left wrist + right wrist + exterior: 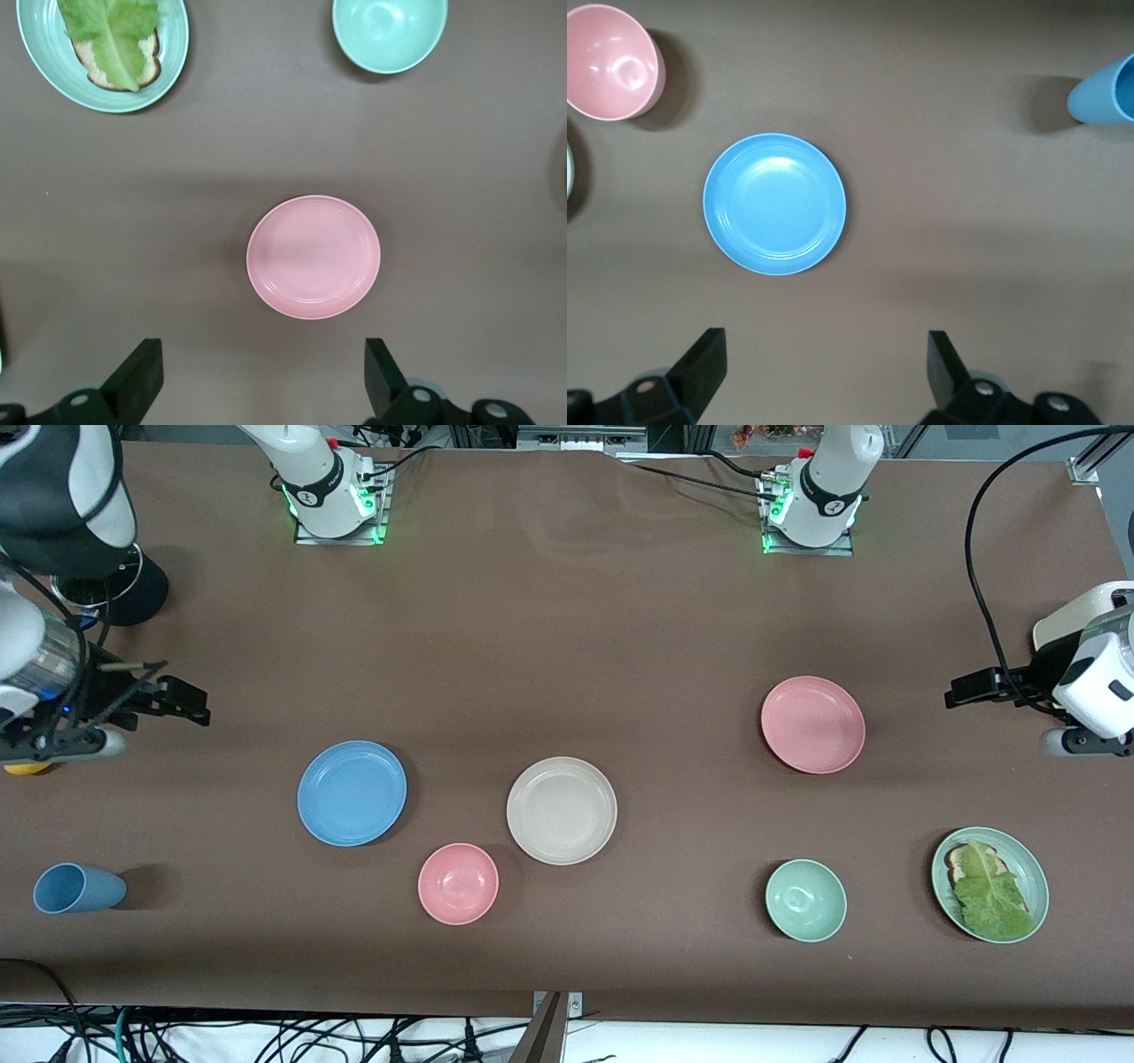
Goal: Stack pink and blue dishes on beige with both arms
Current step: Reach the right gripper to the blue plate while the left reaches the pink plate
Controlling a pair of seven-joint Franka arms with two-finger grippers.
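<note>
The beige plate (pixel 562 810) lies bare near the middle of the worktop (pixel 567 620). The blue plate (pixel 352 793) lies beside it toward the right arm's end, and the pink plate (pixel 812 724) lies toward the left arm's end, farther from the front camera. No stacking is done yet; the step seems to be the first approach. Both arms hang high at the worktop ends. The left claw (pixel 264 376) and the right claw (pixel 827 372) have fingers spread apart, holding nothing. Next, each must descend to its plate's rim.

A pink bowl (pixel 458 883) and a tipped blue cup (pixel 78 888) are seen on the table. A green bowl (pixel 805 900) is set beside a green plate (pixel 1028 868) bearing lettuce (pixel 990 895) on toast (pixel 961 859)
</note>
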